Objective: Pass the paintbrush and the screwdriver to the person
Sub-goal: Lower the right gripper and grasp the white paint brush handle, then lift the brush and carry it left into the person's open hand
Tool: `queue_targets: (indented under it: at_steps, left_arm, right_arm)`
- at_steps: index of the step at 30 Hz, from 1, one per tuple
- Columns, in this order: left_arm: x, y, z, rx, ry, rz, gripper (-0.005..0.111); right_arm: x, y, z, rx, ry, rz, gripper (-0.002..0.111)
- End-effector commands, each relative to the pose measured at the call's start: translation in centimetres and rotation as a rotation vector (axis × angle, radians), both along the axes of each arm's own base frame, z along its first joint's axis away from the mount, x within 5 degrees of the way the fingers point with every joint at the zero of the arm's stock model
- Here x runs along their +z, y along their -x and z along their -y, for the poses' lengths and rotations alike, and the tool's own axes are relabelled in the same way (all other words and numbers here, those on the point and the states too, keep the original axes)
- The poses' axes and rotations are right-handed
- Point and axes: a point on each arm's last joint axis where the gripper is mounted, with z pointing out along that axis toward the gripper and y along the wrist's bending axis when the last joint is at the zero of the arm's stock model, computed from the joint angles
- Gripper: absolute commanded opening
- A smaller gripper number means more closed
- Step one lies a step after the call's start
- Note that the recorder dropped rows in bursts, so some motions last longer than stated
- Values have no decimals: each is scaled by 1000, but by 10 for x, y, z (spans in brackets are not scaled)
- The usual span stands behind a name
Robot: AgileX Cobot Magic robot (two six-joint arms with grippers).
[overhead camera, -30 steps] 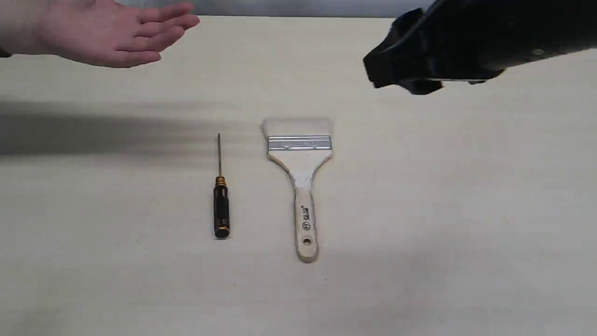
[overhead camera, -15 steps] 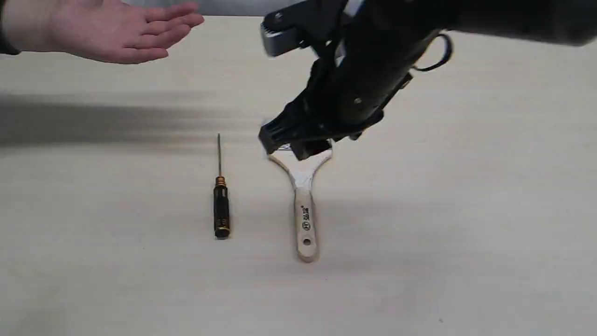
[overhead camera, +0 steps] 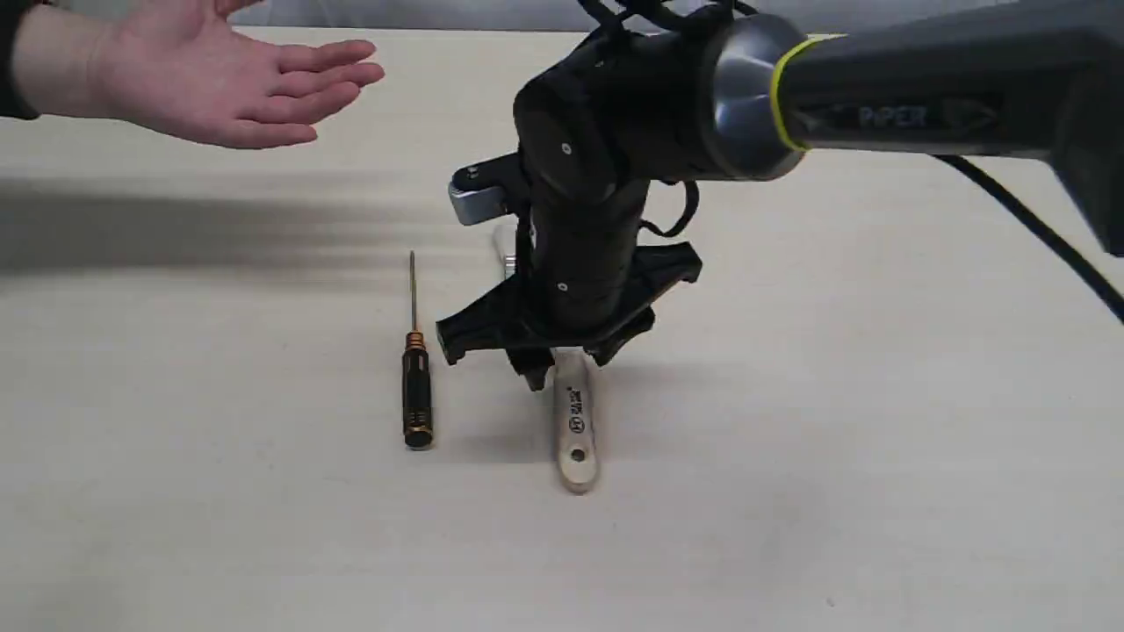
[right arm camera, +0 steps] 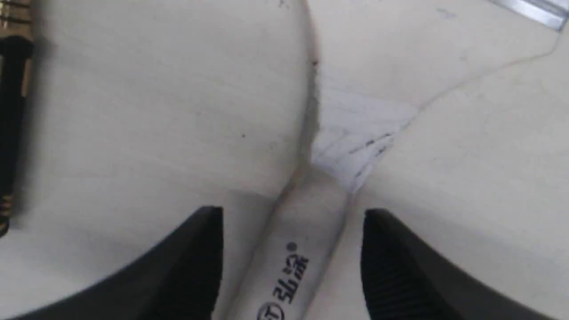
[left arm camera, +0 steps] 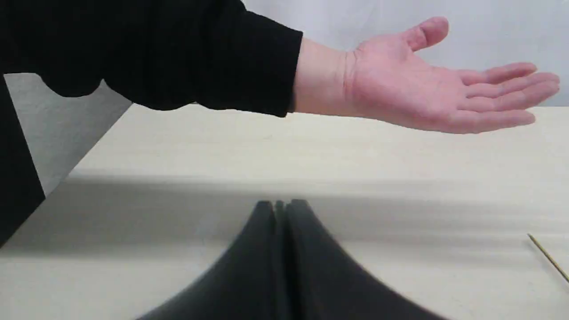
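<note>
The paintbrush (overhead camera: pixel 575 430) lies flat at the table's middle, its bristles and ferrule mostly hidden behind my right arm. My right gripper (overhead camera: pixel 562 373) is down over its wooden handle (right arm camera: pixel 302 231), open, with one black finger on each side of the neck. Left of it lies the screwdriver (overhead camera: pixel 415 386), shaft pointing away; its black handle (right arm camera: pixel 11 115) shows at the right wrist view's edge. The person's open hand (overhead camera: pixel 237 79) hovers palm up at the far left (left arm camera: pixel 426 89). My left gripper (left arm camera: pixel 280 213) is shut and empty, high over the table below that hand.
The pale wooden table (overhead camera: pixel 878 439) carries nothing else. The PiPER arm (overhead camera: pixel 887 114) reaches in from the right across the far half, with a cable (overhead camera: pixel 1036 228) hanging behind it. A dark shadow band (overhead camera: pixel 176 237) runs along the left side.
My right arm has swung in from the upper right and come down, carrying its gripper from above the bristles to the brush handle's neck. The hand stayed roughly in place.
</note>
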Motion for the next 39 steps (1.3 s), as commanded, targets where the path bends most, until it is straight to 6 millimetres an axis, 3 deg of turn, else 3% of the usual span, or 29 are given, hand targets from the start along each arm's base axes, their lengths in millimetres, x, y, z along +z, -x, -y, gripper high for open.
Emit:
queue_targets:
  at_steps: [1,10,17,24,27,29,32,39]
  left_arm:
    - [1,0,0,-6,2,13,0]
    - [1,0,0,-6,2,13,0]
    - [1,0,0,-6,2,13,0]
    - [0,0,0,-6,6,12,0]
    - [0,0,0,-6,6,12,0]
    - [0,0,0,-6,6,12,0]
    - [0,0,0,-6,6,12,0]
    - [0,0,0,-6,6,12,0]
  right_arm:
    - [-2,-4,-3,-41,-22,29,51]
    - [-29,-11,0,-104,43,52,51]
    - [-30,-18,-1,-135,17,107,47]
    - [-30,-18,1,-120,47,113,8]
    - [-27,-18,2,-101,56,122,4]
    - [-20,-18,0,-83,40,144,4]
    - [5,-17,-6,-57,-27,204,4]
    - [108,8,-20,77,-211,405,4]
